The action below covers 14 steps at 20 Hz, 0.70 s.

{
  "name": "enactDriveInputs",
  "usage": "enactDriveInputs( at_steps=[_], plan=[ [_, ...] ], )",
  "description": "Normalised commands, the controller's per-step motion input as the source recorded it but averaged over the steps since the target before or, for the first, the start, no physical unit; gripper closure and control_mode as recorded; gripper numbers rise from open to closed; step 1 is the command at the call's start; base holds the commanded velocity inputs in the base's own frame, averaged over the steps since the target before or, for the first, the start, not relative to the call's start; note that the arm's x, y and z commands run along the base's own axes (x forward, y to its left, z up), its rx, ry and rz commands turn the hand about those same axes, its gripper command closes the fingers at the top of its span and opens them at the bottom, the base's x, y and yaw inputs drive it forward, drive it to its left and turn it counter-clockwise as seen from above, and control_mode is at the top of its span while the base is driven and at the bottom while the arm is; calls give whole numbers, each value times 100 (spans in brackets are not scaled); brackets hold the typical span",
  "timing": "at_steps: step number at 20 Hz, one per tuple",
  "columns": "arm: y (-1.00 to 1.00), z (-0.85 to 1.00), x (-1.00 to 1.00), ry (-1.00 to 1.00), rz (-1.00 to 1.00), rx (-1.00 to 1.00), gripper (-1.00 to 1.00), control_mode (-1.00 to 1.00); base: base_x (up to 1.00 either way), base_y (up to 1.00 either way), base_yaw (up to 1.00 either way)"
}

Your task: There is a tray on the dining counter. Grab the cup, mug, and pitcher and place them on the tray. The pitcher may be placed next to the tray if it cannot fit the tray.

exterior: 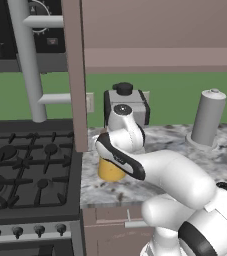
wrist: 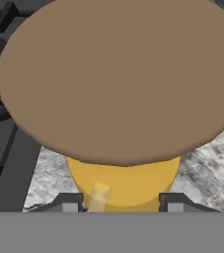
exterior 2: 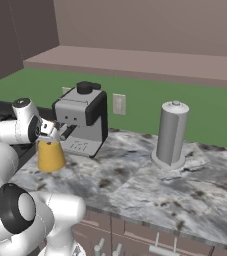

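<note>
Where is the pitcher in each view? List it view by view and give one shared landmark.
Left base view: the pitcher is centre-left, on the marbled worktop beside the stove, partly behind the arm.
Right base view: left of centre, its orange body stands in front of the coffee machine.
Hand view: its brown top looms large above the tool.
Shared landmark: the stove.

No text, label, brand, number or sign can be read in any of the views. The dial (exterior: 37, 11) high on the dark panel above the stove (exterior: 27, 165) carries fine tick marks, but they are too small and blurred to make out as figures. The coffee machine (exterior 2: 81, 118) and the grey cylinder (exterior 2: 171, 133) on the bench (exterior 2: 150, 190) show plain, unmarked faces.
</note>
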Motion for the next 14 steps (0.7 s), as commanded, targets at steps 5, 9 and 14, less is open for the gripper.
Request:
enactDriveInputs(
  at_steps=[5, 9, 14],
  plan=[
    [0, 0, 0, 0, 0, 0, 100, -100, 0, 0, 0],
    [0, 0, 0, 0, 0, 0, 100, -100, 0, 0, 0],
    [0, 0, 0, 0, 0, 0, 100, -100, 0, 0, 0]
  ],
)
